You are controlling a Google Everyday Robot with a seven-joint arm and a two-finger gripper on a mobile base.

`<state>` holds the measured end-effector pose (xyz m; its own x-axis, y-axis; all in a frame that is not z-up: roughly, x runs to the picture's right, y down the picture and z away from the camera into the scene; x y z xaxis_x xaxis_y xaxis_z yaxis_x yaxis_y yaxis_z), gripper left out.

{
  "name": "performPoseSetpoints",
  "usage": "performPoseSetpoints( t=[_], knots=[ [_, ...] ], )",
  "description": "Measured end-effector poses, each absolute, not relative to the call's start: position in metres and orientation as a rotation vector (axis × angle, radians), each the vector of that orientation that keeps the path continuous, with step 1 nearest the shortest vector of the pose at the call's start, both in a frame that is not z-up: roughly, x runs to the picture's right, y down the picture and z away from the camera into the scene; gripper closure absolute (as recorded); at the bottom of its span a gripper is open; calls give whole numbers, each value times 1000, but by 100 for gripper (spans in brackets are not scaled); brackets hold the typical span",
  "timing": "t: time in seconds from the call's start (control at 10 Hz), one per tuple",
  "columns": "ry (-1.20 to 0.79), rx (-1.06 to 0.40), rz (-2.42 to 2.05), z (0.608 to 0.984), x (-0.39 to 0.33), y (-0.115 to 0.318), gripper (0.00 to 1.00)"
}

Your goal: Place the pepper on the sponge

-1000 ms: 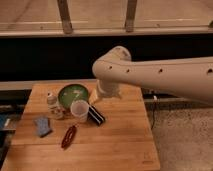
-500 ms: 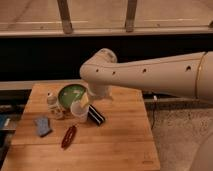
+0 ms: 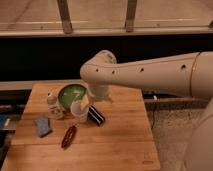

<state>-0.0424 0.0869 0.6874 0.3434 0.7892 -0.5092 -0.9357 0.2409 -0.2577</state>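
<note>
The dark red pepper (image 3: 68, 136) lies on the wooden table (image 3: 120, 142), left of centre near the front. The blue-grey sponge (image 3: 43, 126) lies flat to its left, a short gap apart. My gripper (image 3: 97, 96) hangs below the big white arm, over the back middle of the table beside the green plate and the white cup. It is up and to the right of the pepper, well apart from it. The arm hides only the top of the gripper.
A green round plate (image 3: 71, 94) sits at the back, with a white cup (image 3: 79, 111) in front of it. A black bar-shaped object (image 3: 96, 115) lies right of the cup. A small bottle (image 3: 52, 103) stands left of the plate. Dark window wall behind.
The arm has swung further left over the table, so its wrist now hangs just right of the plate and cup. The pepper, the sponge and the other objects have not moved.
</note>
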Motion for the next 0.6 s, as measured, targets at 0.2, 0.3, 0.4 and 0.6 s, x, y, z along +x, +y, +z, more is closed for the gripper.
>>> performPoseSetpoints(
  t=[0.2,0.3,0.4,0.6],
  knots=[
    [324,-626,1184,703,-50,117,20],
    [337,-653,1170,705,-61,134,20],
    [347,-677,1149,703,-76,149,20],
    [349,-704,1133,699,-90,163,20]
  ],
)
